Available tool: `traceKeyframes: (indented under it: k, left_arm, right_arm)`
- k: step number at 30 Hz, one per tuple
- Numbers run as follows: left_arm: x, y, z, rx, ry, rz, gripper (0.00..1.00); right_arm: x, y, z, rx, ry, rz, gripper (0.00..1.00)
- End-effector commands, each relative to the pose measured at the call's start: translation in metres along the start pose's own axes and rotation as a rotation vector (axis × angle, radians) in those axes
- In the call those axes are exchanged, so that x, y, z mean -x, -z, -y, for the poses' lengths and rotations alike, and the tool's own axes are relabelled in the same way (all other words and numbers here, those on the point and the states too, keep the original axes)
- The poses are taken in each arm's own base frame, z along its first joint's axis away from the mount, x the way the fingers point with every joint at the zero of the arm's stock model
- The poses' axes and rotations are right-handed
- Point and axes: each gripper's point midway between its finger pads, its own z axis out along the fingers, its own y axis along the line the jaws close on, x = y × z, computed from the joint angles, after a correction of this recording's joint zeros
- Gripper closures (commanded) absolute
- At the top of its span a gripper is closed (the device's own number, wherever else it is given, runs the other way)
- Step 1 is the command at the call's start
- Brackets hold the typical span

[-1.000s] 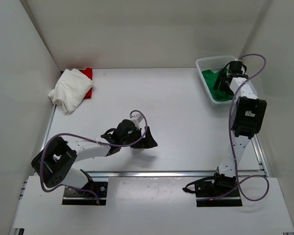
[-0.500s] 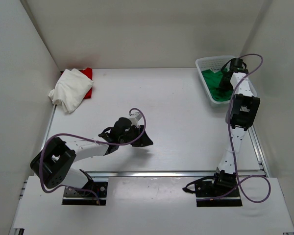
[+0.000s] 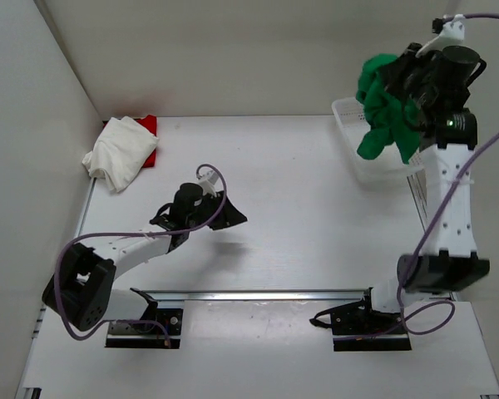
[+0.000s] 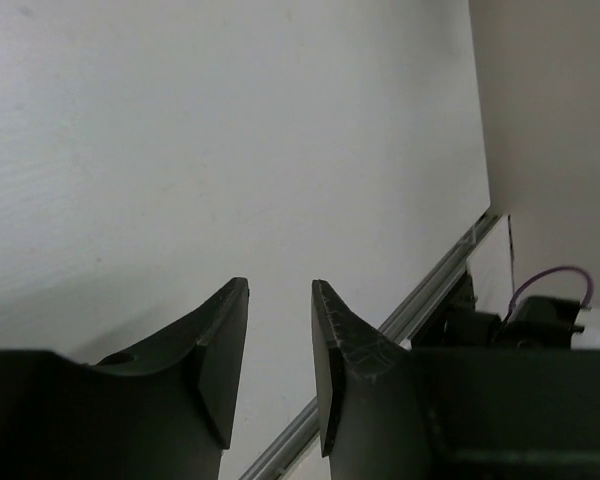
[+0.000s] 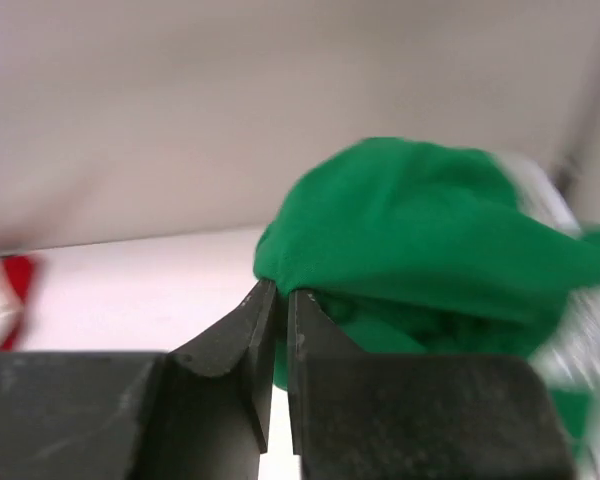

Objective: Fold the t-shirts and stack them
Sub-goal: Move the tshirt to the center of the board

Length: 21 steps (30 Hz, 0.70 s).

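Right end effector (image 5: 276,292) pinches a thin fold of the green shirt (image 5: 420,240) high above the basket (image 3: 346,116); it could slip free. Left end effector (image 4: 280,295) half-open, empty.

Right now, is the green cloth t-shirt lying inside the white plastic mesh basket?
No, the green cloth t-shirt hangs bunched from the right tool, above the white plastic mesh basket.

Robotics lab cell, white panel walls (image 3: 233,58) boxing a white table (image 3: 308,208), aluminium rail (image 3: 266,293) along front.

White table (image 3: 316,208), plain white walls (image 3: 233,50)
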Motion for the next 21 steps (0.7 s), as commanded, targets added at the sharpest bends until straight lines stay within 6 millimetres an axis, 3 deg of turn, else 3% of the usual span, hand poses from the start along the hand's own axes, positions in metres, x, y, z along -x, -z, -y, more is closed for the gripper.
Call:
traceKeyframes:
  k: [1, 2, 3, 5, 6, 9, 10, 11, 12, 14, 15, 16, 18, 19, 21]
  left_arm:
    - [0.039, 0.022, 0.010, -0.043, 0.029, 0.094, 0.57]
    - [0.047, 0.028, 0.001, -0.023, 0.050, 0.118, 0.57]
    - [0.049, 0.033, 0.000, -0.023, 0.050, 0.128, 0.57]
    - [0.068, 0.046, -0.016, 0.008, 0.097, 0.196, 0.54]
    - [0.067, 0.050, -0.019, 0.004, 0.112, 0.194, 0.54]
    - [0.093, 0.076, -0.045, 0.029, 0.199, 0.286, 0.53]
    - [0.096, 0.081, -0.047, 0.029, 0.207, 0.302, 0.53]
    - [0.102, 0.088, -0.056, 0.047, 0.232, 0.328, 0.52]
    - [0.108, 0.096, -0.063, 0.060, 0.244, 0.359, 0.51]
    - [0.113, 0.105, -0.072, 0.087, 0.253, 0.393, 0.50]
    - [0.118, 0.109, -0.075, 0.105, 0.239, 0.416, 0.50]
    - [0.117, 0.109, -0.077, 0.117, 0.243, 0.414, 0.50]
    - [0.113, 0.105, -0.080, 0.139, 0.242, 0.407, 0.50]
    - [0.109, 0.104, -0.082, 0.146, 0.243, 0.402, 0.50]
    - [0.097, 0.096, -0.085, 0.167, 0.233, 0.377, 0.49]
  right_arm:
    - [0.053, 0.069, -0.117, 0.320, 0.088, 0.224, 1.00]
    - [0.056, 0.089, -0.149, 0.397, 0.093, 0.244, 1.00]
    - [0.067, 0.109, -0.163, 0.433, 0.095, 0.283, 1.00]
    - [0.062, 0.134, -0.206, 0.566, 0.092, 0.280, 1.00]
    - [0.062, 0.143, -0.214, 0.592, 0.095, 0.286, 1.00]
    - [0.041, 0.149, -0.235, 0.665, 0.060, 0.245, 1.00]
    - [0.019, 0.139, -0.232, 0.667, 0.040, 0.189, 1.00]
    - [-0.016, 0.125, -0.229, 0.669, 0.009, 0.109, 1.00]
    - [-0.023, 0.124, -0.229, 0.689, -0.012, 0.120, 1.00]
    - [-0.119, 0.099, -0.211, 0.696, -0.110, -0.070, 0.99]
    - [-0.130, 0.095, -0.211, 0.716, -0.131, -0.057, 0.98]
    - [-0.184, 0.081, -0.195, 0.680, -0.184, -0.174, 0.97]
    - [-0.239, 0.061, -0.177, 0.649, -0.240, -0.295, 0.84]
    - [-0.265, 0.049, -0.170, 0.616, -0.244, -0.360, 0.69]
    - [-0.297, 0.037, -0.151, 0.524, -0.231, -0.470, 0.58]
